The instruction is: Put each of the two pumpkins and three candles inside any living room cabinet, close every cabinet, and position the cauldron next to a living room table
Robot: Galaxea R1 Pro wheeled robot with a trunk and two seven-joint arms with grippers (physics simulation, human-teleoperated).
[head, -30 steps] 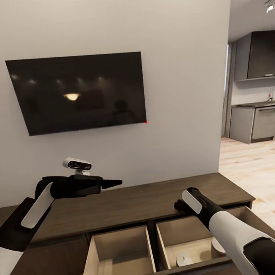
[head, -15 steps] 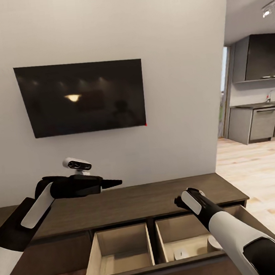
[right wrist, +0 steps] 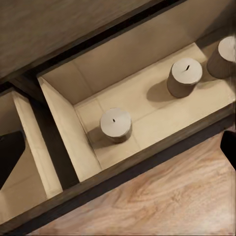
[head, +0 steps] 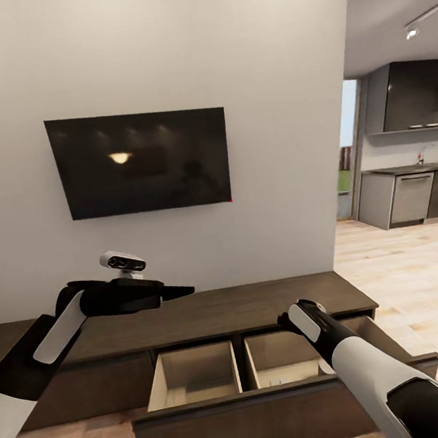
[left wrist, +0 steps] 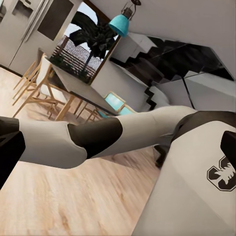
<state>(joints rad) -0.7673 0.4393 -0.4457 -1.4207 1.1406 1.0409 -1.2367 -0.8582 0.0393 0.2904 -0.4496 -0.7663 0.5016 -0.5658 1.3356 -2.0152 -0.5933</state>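
Note:
The long dark brown cabinet (head: 209, 314) stands against the wall, with its wide drawer (head: 266, 406) pulled out. The drawer's left compartment (head: 192, 377) looks empty. In the right wrist view, three candles (right wrist: 116, 124) (right wrist: 185, 76) (right wrist: 223, 56) stand upright in the drawer's right compartment. My right gripper (right wrist: 119, 152) hangs above that compartment, open and holding nothing. My left gripper (head: 183, 291) floats above the cabinet top's left part, open and empty. Both pumpkins and the cauldron are out of view.
A dark TV (head: 139, 163) hangs on the wall above the cabinet. To the right, wooden floor (head: 413, 273) leads to a kitchen (head: 412, 195). The left wrist view looks past my own arm (left wrist: 98, 140) at a dining table with chairs (left wrist: 73, 93).
The whole picture has shifted: the camera has backed away and turned, so the cabinet and TV sit farther off. Both arms hold the same pose.

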